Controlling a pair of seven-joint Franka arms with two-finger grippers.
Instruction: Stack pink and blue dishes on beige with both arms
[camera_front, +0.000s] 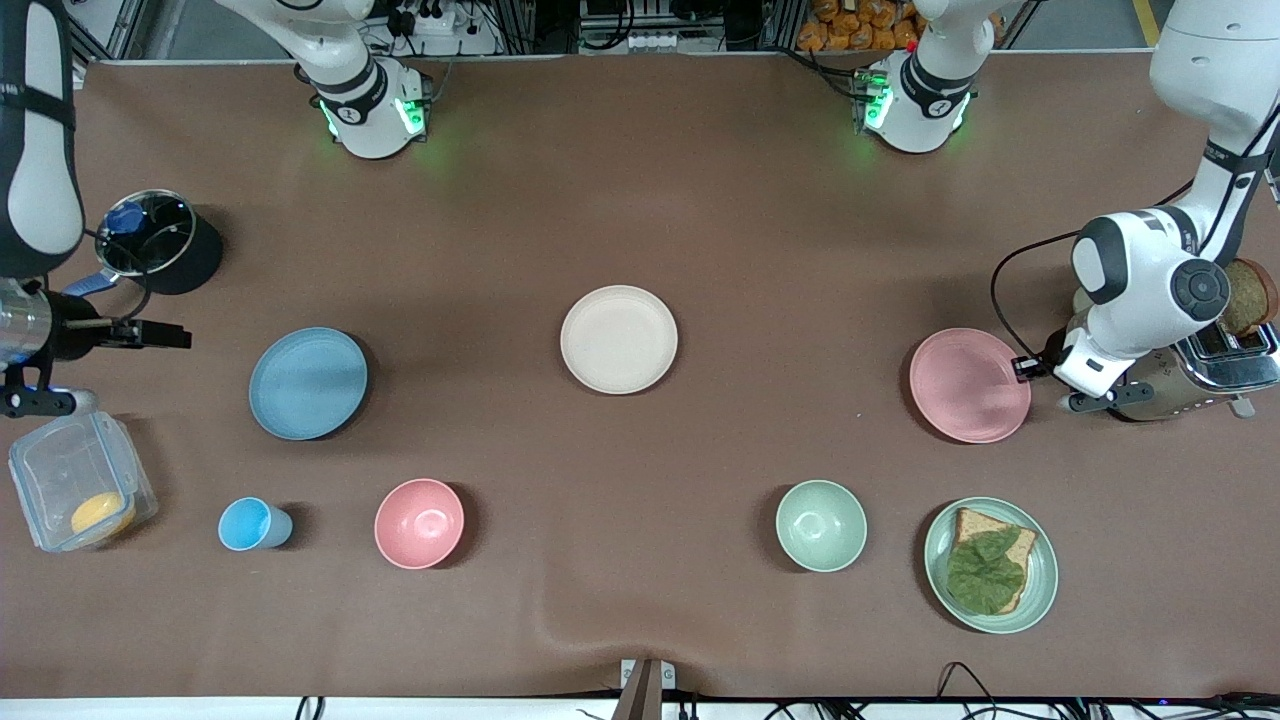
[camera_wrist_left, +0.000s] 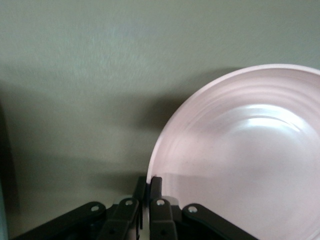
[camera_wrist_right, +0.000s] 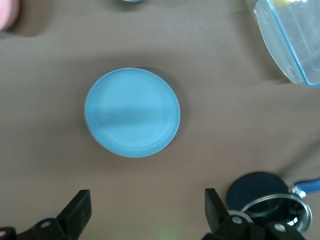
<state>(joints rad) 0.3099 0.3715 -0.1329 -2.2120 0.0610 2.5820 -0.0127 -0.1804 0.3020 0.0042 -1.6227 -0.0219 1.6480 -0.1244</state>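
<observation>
The beige plate (camera_front: 618, 340) lies mid-table with nothing on it. The pink plate (camera_front: 969, 385) rests flat toward the left arm's end. My left gripper (camera_front: 1025, 368) is low at that plate's rim, and in the left wrist view it (camera_wrist_left: 149, 186) is shut on the rim of the pink plate (camera_wrist_left: 240, 160), one finger inside and one outside. The blue plate (camera_front: 308, 383) lies toward the right arm's end. My right gripper (camera_front: 165, 335) hangs open above the table beside it. In the right wrist view the blue plate (camera_wrist_right: 132, 112) lies ahead of the spread fingers (camera_wrist_right: 80, 207).
A dark pot with a glass lid (camera_front: 150, 235) and a clear box (camera_front: 80, 490) sit near the right arm. A blue cup (camera_front: 250, 524), pink bowl (camera_front: 419, 523), green bowl (camera_front: 821, 525) and green plate with bread (camera_front: 990, 565) line the front. A toaster (camera_front: 1200, 375) stands by the left arm.
</observation>
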